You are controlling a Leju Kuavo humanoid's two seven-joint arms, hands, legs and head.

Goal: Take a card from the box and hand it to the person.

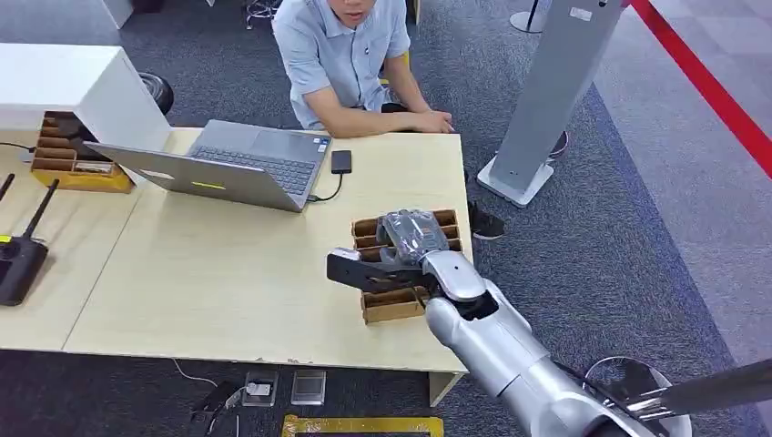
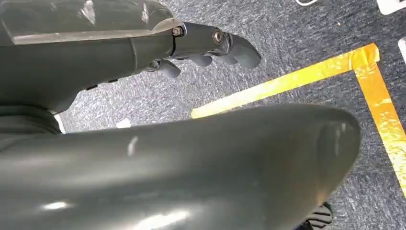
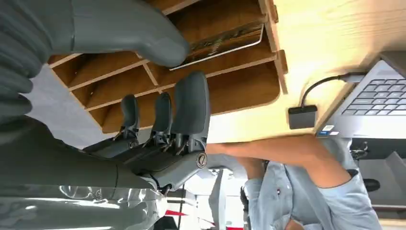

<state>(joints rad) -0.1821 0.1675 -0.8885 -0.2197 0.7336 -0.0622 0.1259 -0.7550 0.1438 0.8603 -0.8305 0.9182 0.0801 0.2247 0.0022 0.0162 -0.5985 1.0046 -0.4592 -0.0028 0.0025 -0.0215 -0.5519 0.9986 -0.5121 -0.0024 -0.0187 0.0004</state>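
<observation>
While the person in a light blue short-sleeved shirt (image 1: 341,55) sits at the far edge of the pale wooden tabletop (image 1: 228,273) with forearms resting on it, the right robot hand (image 1: 401,250) hangs over the brown cardboard box with slotted compartments (image 1: 391,305) near the tabletop's right side. In the right wrist view its thick grey thumb (image 3: 143,38) and dark fingers (image 3: 191,103) stand apart above the dividers, holding nothing. A thin card with a pale edge (image 3: 225,43) stands tilted in one compartment of the box, just beyond the thumb tip; whether the thumb touches it cannot be told. The left robot hand (image 2: 210,48) hangs beside the robot's body over grey carpet (image 2: 297,38) marked with yellow tape (image 2: 287,81), its fingers loosely curled and holding nothing. An open grey laptop (image 1: 237,168) sits towards the person, with a small black adapter box beside it joined by a cable. A second brown divided box (image 1: 68,159) sits at the far left, and a black radio unit with antennas (image 1: 20,250) lies near the left edge.
</observation>
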